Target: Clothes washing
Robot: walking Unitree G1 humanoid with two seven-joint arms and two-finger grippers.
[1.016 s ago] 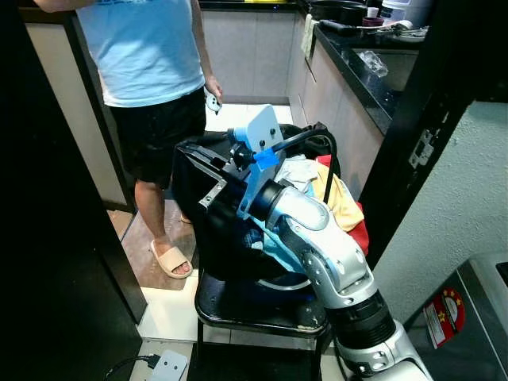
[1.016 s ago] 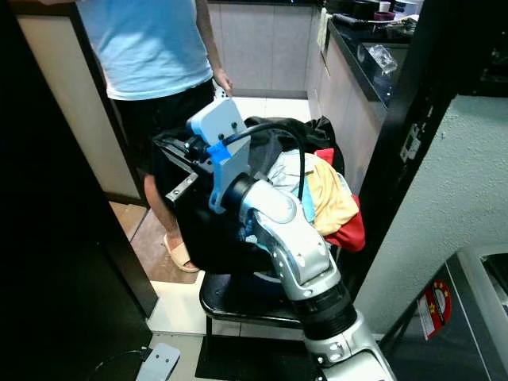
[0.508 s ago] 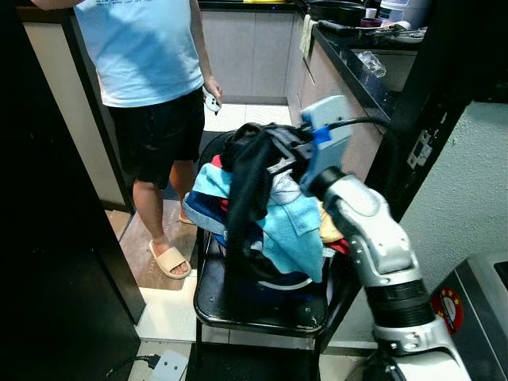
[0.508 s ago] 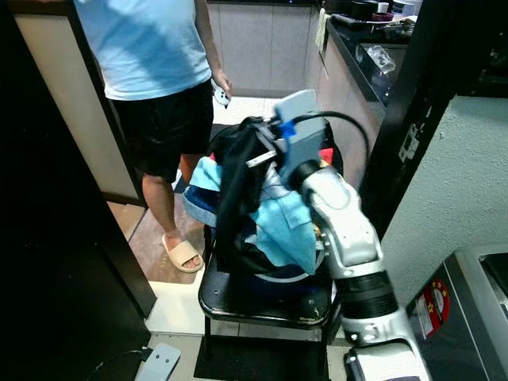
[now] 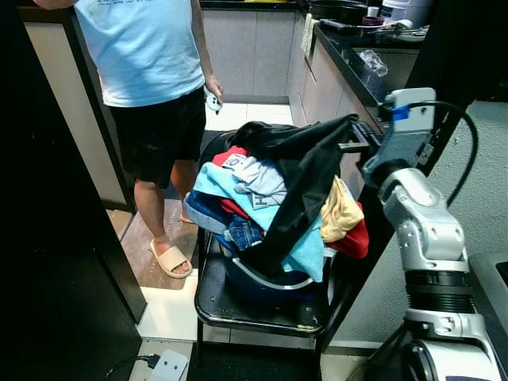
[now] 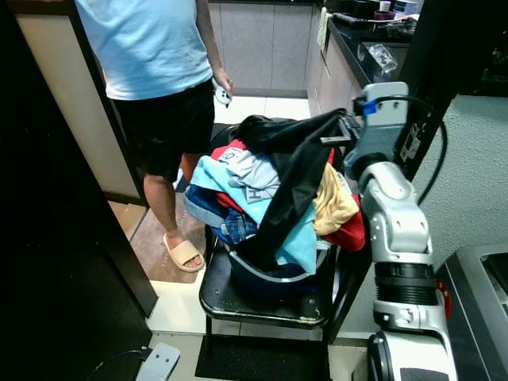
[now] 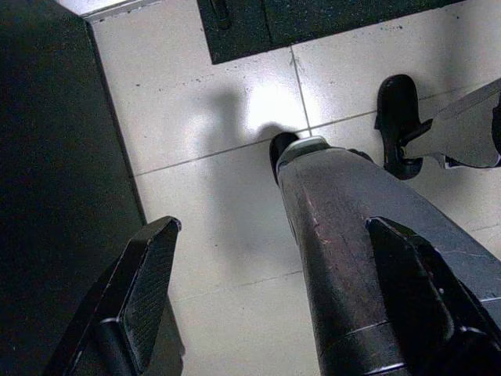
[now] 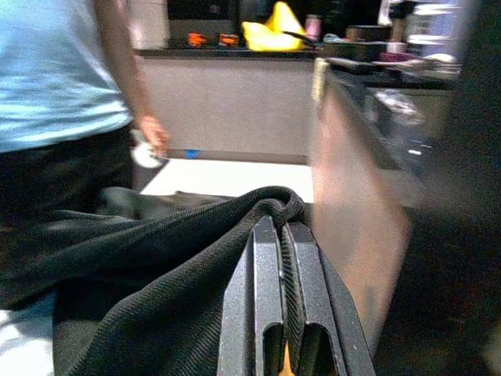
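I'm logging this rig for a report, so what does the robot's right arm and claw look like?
The right arm is glossy silver with a black ribbed band near its base. A pale grey box with blue tape sits at the wrist, trailing a looping black cable. The right claw has two long black fingers.

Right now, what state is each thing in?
Black garment: pinched, stretched off the pile.
Right end effector: shut on the garment.
Left end effector: open, over floor tiles.
Laundry basket: overfull, on the chair.
Person: standing beside it.

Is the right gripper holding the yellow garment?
No, the right gripper is shut on the black garment, while the yellow garment lies in the pile.
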